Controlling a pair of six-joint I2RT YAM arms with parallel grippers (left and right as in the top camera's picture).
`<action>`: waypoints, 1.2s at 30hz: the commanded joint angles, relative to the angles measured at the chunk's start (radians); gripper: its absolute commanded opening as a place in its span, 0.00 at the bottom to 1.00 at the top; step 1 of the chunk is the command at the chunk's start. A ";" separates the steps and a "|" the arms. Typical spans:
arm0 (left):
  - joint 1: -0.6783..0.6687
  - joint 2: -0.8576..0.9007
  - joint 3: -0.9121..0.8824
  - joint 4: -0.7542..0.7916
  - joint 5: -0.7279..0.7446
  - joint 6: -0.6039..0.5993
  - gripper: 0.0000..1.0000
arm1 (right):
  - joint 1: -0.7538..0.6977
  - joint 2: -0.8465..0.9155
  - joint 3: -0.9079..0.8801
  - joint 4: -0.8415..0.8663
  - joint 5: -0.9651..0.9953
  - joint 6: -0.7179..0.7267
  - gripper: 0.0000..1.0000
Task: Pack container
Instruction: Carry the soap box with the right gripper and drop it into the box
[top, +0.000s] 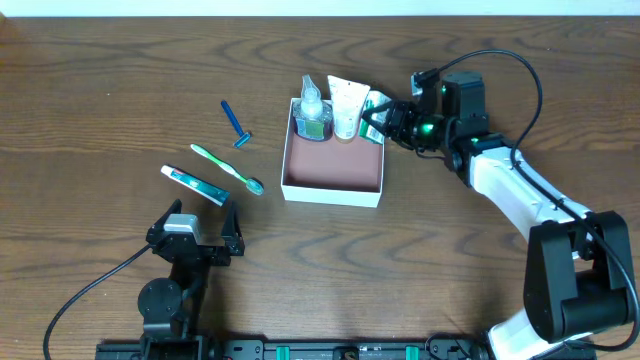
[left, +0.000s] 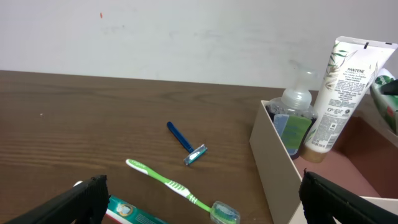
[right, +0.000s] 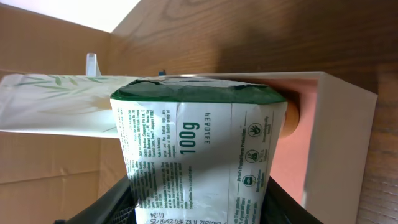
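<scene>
Overhead view shows the container, a shallow square white box with a reddish-brown floor, sitting near the middle of the wooden worktop. Along its far wall stand a clear bottle with dark liquid and, just beside it on the right, a white Pantene tube. The rest of the floor is bare.

Left of the container, three things lie on the worktop apart from one another: a blue razor farthest back, a green toothbrush nearer, and a toothpaste tube nearest the left end effector. That end effector is raised at the near left, its jaws spread wide with nothing between them; the left wrist view shows both dark fingers at the frame's bottom corners, with the toothbrush and razor in front of them.

The right end effector reaches to the container's far right corner. The right wrist view shows it clamped on a green-and-white packet marked 100g, one finger on each side of it. The packet lies against the Pantene tube, with the container's white wall just beyond. Whether the packet touches the floor cannot be told.
</scene>
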 joint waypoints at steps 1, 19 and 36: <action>-0.003 0.000 -0.018 -0.034 0.014 -0.001 0.98 | 0.018 0.005 0.001 0.003 0.040 -0.021 0.18; -0.003 0.000 -0.018 -0.034 0.014 -0.001 0.98 | 0.025 0.005 0.001 0.004 0.051 -0.029 0.71; -0.003 0.000 -0.018 -0.034 0.014 -0.001 0.98 | 0.020 0.003 0.002 0.077 -0.011 -0.022 0.66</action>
